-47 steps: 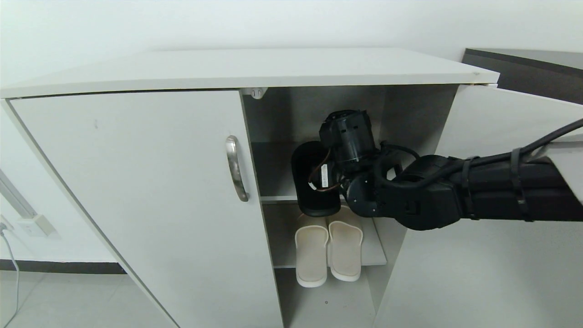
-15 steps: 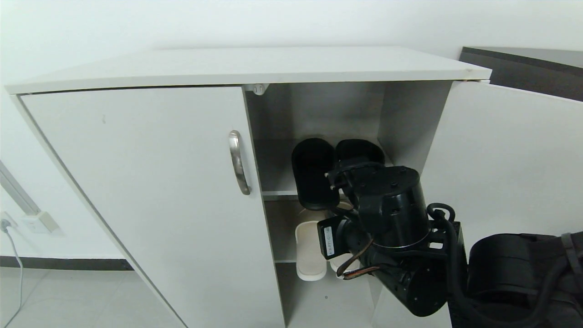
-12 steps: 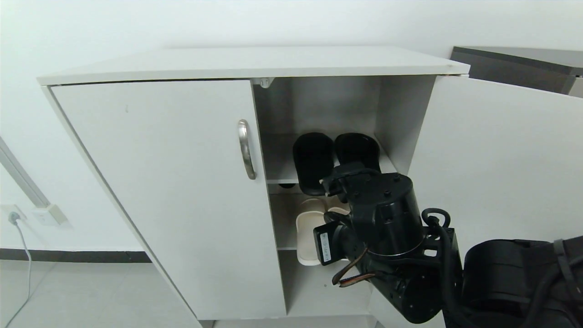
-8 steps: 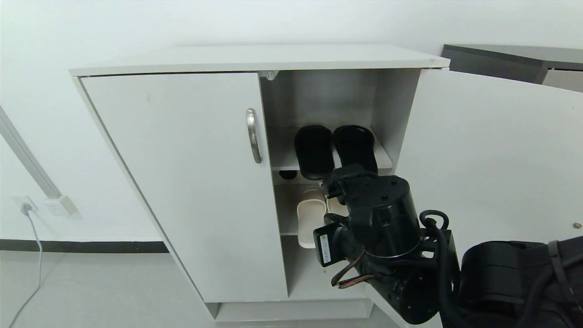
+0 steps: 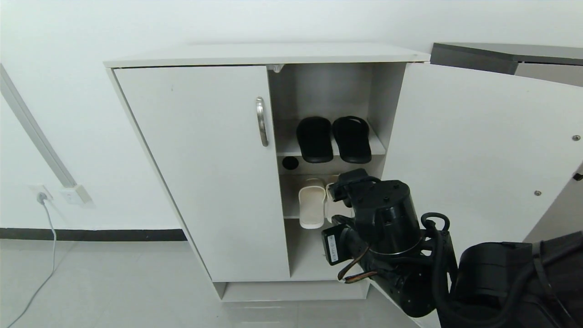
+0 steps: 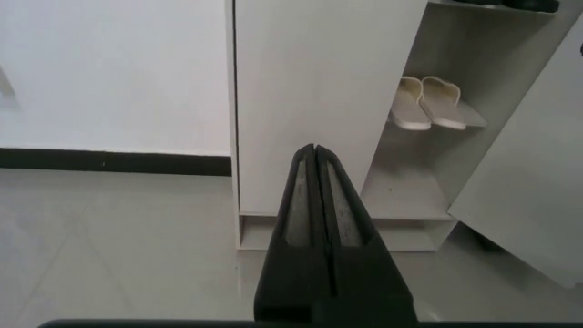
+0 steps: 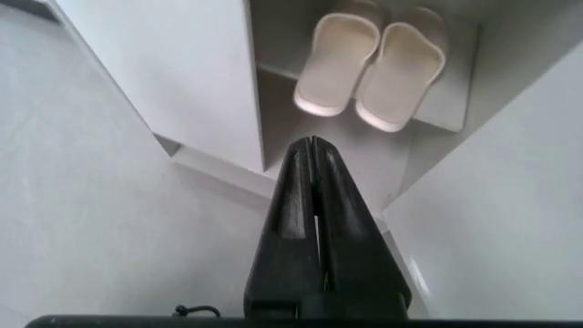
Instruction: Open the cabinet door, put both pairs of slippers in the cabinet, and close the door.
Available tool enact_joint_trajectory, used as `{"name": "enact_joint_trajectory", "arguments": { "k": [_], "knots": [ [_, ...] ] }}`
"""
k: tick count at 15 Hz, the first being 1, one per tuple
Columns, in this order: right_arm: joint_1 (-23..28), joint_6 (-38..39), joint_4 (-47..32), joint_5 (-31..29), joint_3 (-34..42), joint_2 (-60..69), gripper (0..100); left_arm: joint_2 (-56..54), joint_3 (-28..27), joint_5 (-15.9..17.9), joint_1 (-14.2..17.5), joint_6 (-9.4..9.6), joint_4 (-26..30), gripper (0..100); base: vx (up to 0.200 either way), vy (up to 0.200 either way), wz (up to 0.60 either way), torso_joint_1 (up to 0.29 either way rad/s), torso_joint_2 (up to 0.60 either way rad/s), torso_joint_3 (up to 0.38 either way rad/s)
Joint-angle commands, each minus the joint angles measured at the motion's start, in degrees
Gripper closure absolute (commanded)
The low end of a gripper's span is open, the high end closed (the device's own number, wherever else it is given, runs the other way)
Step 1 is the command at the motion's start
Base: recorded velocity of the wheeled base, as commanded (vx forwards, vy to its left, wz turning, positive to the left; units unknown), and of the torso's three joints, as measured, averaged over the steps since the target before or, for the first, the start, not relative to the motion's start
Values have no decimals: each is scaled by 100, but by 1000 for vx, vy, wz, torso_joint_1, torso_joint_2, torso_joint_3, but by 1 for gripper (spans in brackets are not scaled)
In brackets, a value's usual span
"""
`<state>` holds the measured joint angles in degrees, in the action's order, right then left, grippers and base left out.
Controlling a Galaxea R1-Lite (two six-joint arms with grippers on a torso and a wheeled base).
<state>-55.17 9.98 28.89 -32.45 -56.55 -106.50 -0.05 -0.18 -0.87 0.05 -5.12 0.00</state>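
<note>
The white cabinet [image 5: 200, 150] has its left door shut and its right door [image 5: 478, 150] swung wide. A black pair of slippers [image 5: 334, 139] lies side by side on the upper shelf. On the shelf below rests a cream pair of slippers [image 5: 312, 205], partly hidden by my right arm [image 5: 382, 218]. That arm hangs outside the opening, low and in front of it. My right gripper [image 7: 312, 144] is shut and empty, above the floor just short of the cream slippers [image 7: 373, 59]. The left gripper [image 6: 314, 150] is shut and empty too, facing the cabinet [image 6: 310, 82] from farther back.
A metal handle [image 5: 260, 122] runs down the shut left door. A wall socket with a grey cable [image 5: 43, 198] sits low on the wall to the left. A dark-topped unit [image 5: 501, 54] stands behind the open door. Pale floor tiles [image 5: 114, 282] lie in front.
My right arm has pulled out of the upper shelf and dropped low, leaving the black slippers there. The head camera has since backed away, so the cabinet looks smaller.
</note>
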Motion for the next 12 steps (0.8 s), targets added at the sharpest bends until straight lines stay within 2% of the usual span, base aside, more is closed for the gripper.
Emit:
{"name": "enact_joint_trajectory", "arguments": {
  "k": [1, 12],
  "knots": [
    [-2, -32, 11, 2, 30, -91, 100, 5, 1, -1, 4, -7, 0, 100, 0, 0, 0, 0, 0, 0],
    [16, -32, 2, 2, 57, -161, 100, 5, 1, -1, 4, -7, 0, 100, 0, 0, 0, 0, 0, 0]
  ]
}}
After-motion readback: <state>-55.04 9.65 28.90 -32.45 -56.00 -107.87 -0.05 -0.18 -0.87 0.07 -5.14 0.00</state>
